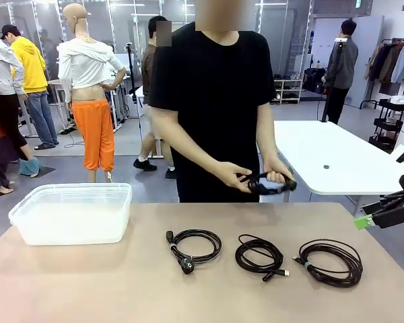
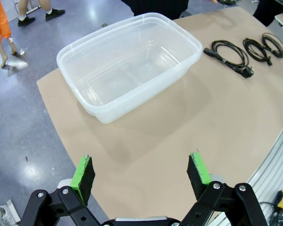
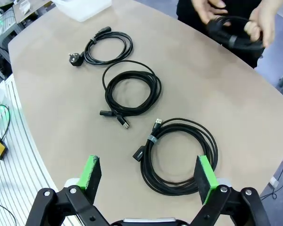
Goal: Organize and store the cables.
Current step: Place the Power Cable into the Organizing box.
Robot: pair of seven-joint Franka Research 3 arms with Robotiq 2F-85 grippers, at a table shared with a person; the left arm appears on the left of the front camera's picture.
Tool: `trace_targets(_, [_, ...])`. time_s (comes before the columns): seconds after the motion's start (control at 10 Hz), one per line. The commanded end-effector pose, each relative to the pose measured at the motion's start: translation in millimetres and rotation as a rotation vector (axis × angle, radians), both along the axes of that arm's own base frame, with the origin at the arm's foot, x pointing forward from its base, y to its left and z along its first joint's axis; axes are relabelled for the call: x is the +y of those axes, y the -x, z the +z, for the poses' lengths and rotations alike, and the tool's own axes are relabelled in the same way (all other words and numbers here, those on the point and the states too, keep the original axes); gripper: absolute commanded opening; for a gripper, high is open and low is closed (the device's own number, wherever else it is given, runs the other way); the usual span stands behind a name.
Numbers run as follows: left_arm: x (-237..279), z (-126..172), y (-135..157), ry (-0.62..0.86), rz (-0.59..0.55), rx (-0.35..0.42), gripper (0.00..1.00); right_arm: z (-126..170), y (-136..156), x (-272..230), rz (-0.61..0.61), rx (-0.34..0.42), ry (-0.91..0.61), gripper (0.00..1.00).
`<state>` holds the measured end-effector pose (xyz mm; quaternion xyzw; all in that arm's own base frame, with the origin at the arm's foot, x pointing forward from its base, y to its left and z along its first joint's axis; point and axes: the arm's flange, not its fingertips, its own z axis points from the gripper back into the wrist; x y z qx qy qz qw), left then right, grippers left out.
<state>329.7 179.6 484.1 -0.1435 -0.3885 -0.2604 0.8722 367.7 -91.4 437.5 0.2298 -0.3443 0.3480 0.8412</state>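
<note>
Both open, the right gripper (image 3: pixel 147 165) has the nearest cable (image 3: pixel 211 148) just ahead at twelve o'clock, the left gripper (image 2: pixel 140 165) the cables (image 2: pixel 210 52) far off at one o'clock.

The left gripper (image 2: pixel 141 172) is black, its 2 fingers (image 2: pixel 66 200) built from jointed link bars pinned by silver screws (image 2: pixel 62 191), each fingertip faced with a bright green pad (image 2: pixel 80 172) backed in black. The right gripper (image 3: pixel 147 173) is the same make, with the same green pads and silver screws. The person (image 1: pixel 209 141) wears a plain black T-shirt (image 1: pixel 212 94) with short sleeves (image 1: pixel 163 84).
</note>
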Motion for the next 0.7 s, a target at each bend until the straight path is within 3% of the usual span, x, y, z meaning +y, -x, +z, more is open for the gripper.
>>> trace_targets(0.0, [2.6, -1.1, 0.0, 0.010, -0.022, -0.010, 1.00, 1.2, -1.2, 1.7, -0.023, 0.014, 0.000, 1.00])
trace_targets(0.5, [0.0, 0.0, 0.0, 0.000, 0.000, 0.000, 1.00, 0.3, 0.1, 0.2, -0.001, 0.000, 0.004, 1.00])
trace_targets(0.6, [27.2, 28.0, 31.6, -0.010, 0.039, -0.023, 1.00, 0.2, 6.4, -15.7, 0.046, -0.050, -0.019, 1.00])
